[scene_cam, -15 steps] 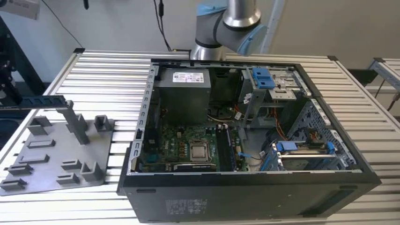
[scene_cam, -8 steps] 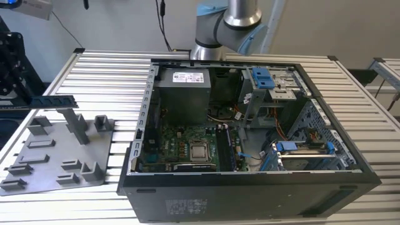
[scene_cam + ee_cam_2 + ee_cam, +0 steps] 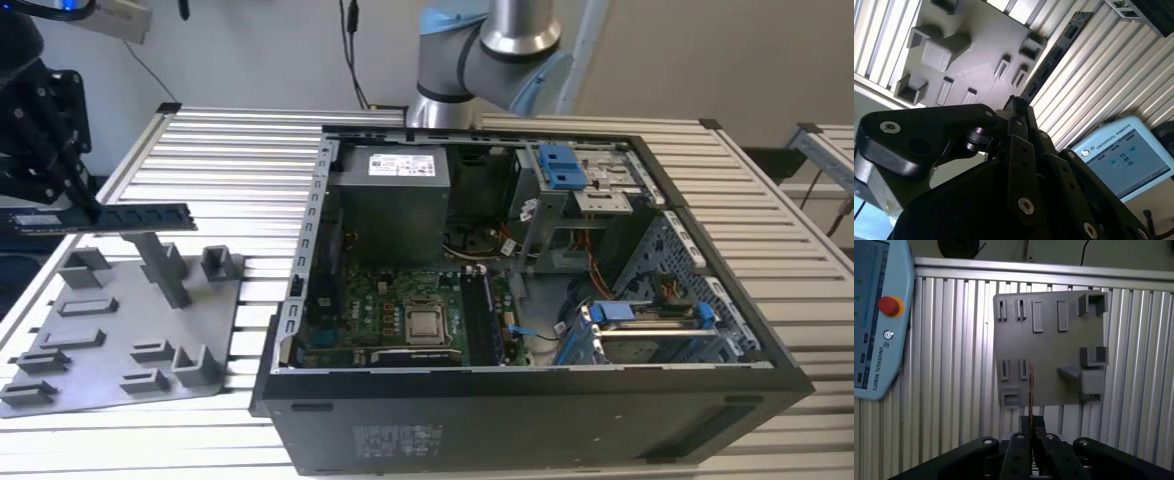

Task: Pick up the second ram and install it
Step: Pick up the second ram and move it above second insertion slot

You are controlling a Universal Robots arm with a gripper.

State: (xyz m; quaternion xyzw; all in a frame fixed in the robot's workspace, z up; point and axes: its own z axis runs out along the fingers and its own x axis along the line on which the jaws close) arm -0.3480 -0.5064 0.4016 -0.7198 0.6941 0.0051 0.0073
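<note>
The second ram [image 3: 147, 214] is a thin dark stick held level in the air above the grey tray [image 3: 80, 375], at the exterior view's left. My gripper [image 3: 80, 213] is shut on it near its middle. In the second wrist view the ram [image 3: 1054, 55] runs out from the gripper [image 3: 1016, 107] over the tray's edge and the slatted table. It appears edge-on in the first wrist view as a thin line [image 3: 1030, 387] rising from the shut fingers [image 3: 1024, 432]. The open computer case [image 3: 534, 400] lies apart, toward the exterior view's right, its motherboard [image 3: 387, 310] exposed.
The tray carries upright grey posts [image 3: 163, 265] and small holders right under the stick. A teach pendant [image 3: 874, 315] lies on the slatted table beside the tray. Inside the case are a CPU socket [image 3: 424, 322], a power supply [image 3: 390, 205] and blue drive brackets [image 3: 561, 165].
</note>
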